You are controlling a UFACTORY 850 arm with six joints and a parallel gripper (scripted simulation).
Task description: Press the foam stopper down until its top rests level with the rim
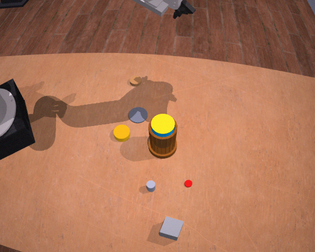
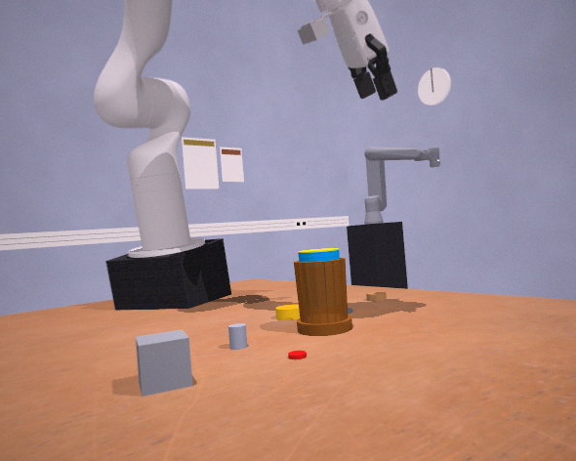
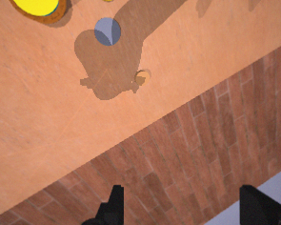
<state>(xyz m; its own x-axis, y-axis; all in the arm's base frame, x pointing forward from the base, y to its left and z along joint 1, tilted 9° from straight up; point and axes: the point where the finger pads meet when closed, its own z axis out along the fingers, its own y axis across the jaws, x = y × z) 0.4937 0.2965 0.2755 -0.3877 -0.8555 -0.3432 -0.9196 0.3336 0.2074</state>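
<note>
The foam stopper (image 1: 163,122) is standing proud of the wooden jar (image 1: 162,144) near the counter's (image 1: 233,162) centre. A grey disc (image 1: 138,114) is lying at its ten o'clock. The claw (image 2: 375,84) is hanging wide open high above, holding nothing; pressing is not yet begun, so it likely needs lowering squarely over the stopper.

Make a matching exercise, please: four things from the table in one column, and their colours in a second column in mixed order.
Things:
1. stopper top
2. jar
3. small flat disc in front of the jar
4. cube

Colours:
A. grey
B. red
C. yellow
D. brown

Pairs: 1-C, 2-D, 3-B, 4-A
</note>
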